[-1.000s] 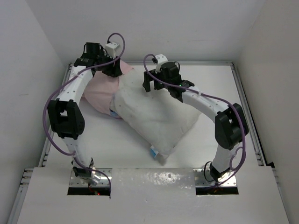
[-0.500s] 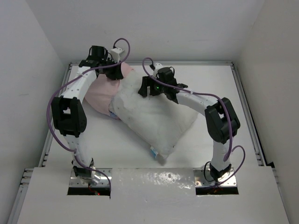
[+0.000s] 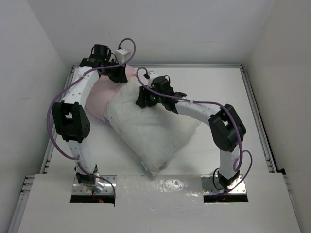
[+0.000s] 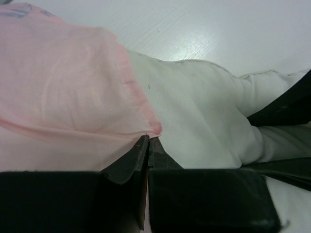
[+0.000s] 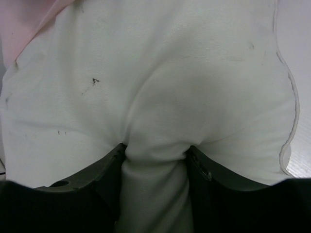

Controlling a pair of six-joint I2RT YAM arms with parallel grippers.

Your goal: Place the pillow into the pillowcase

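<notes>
From the top camera I see the big, puffy white pillow (image 3: 155, 128) lying slantwise in the middle of the white bench (image 3: 221, 87). One corner points to the bottom of the frame. Its upper left end touches the thin pale pink pillowcase (image 3: 99, 97), which lies bunched in the upper left. My left hand (image 4: 148, 139) is up there too, at the far edge of the pink cloth. In its own camera its two black fingers are pressed together. They pinch the stitched hem of the pillowcase, right where the pink cloth meets the white pillow. My right hand (image 5: 154, 151) sits on the pillow's upper end, near the left hand. Its fingers are clamped on a thick fold of the white pillow cloth, which bulges up between them.
</notes>
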